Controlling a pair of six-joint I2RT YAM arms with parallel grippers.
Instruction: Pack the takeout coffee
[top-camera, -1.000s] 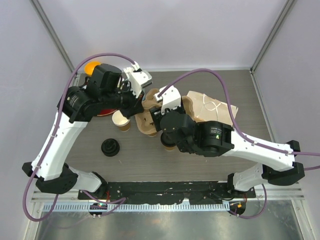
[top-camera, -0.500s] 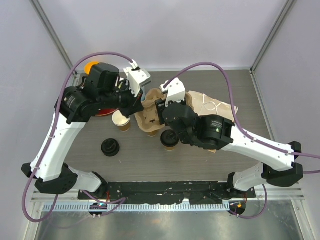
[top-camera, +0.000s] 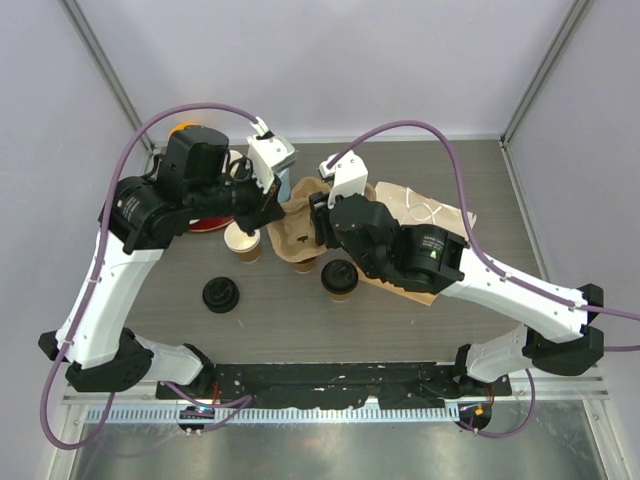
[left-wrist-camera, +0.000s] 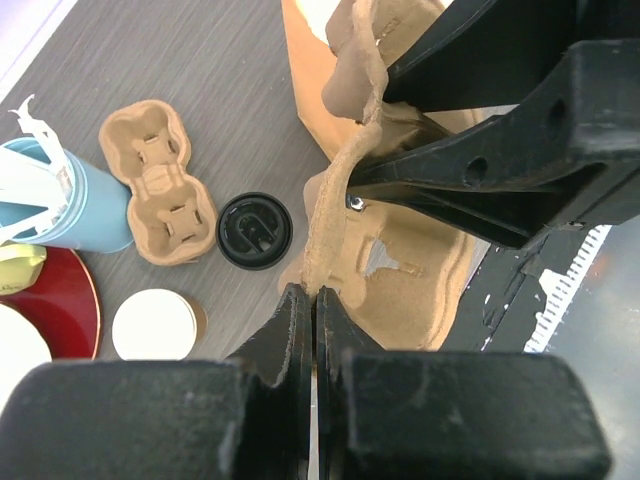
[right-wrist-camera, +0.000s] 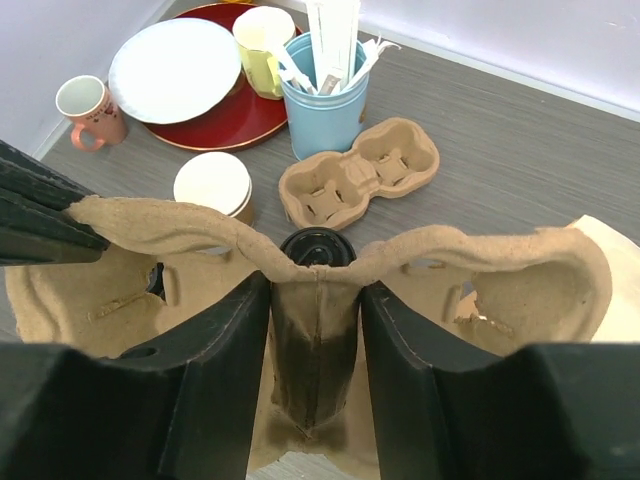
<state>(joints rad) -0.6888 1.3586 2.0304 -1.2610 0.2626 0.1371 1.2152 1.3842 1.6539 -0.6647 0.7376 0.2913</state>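
Observation:
A brown pulp cup carrier (top-camera: 292, 240) is held off the table between both grippers. My left gripper (left-wrist-camera: 313, 293) is shut on the carrier's rim (left-wrist-camera: 340, 170). My right gripper (right-wrist-camera: 315, 320) is closing on the carrier's centre ridge (right-wrist-camera: 200, 225). One kraft cup with a black lid (top-camera: 340, 278) stands on the table just below the carrier; it also shows in the left wrist view (left-wrist-camera: 254, 230) and the right wrist view (right-wrist-camera: 318, 247). A second kraft cup (top-camera: 243, 241), without a lid and cream-white inside, stands to the carrier's left. A loose black lid (top-camera: 221, 295) lies nearer me.
A smaller two-cup pulp carrier (right-wrist-camera: 358, 172) lies beside a light blue cup of white sticks (right-wrist-camera: 325, 110). A red tray (right-wrist-camera: 215, 120) holds a white plate (right-wrist-camera: 175, 68) and a yellow-green mug (right-wrist-camera: 262, 35). A pink mug (right-wrist-camera: 80, 105) stands left. A paper bag (top-camera: 425, 215) lies right.
The right gripper has moved slightly back; the left has hardly moved. The right arm has drawn away from the lidded cup, which now stands uncovered in the top view.

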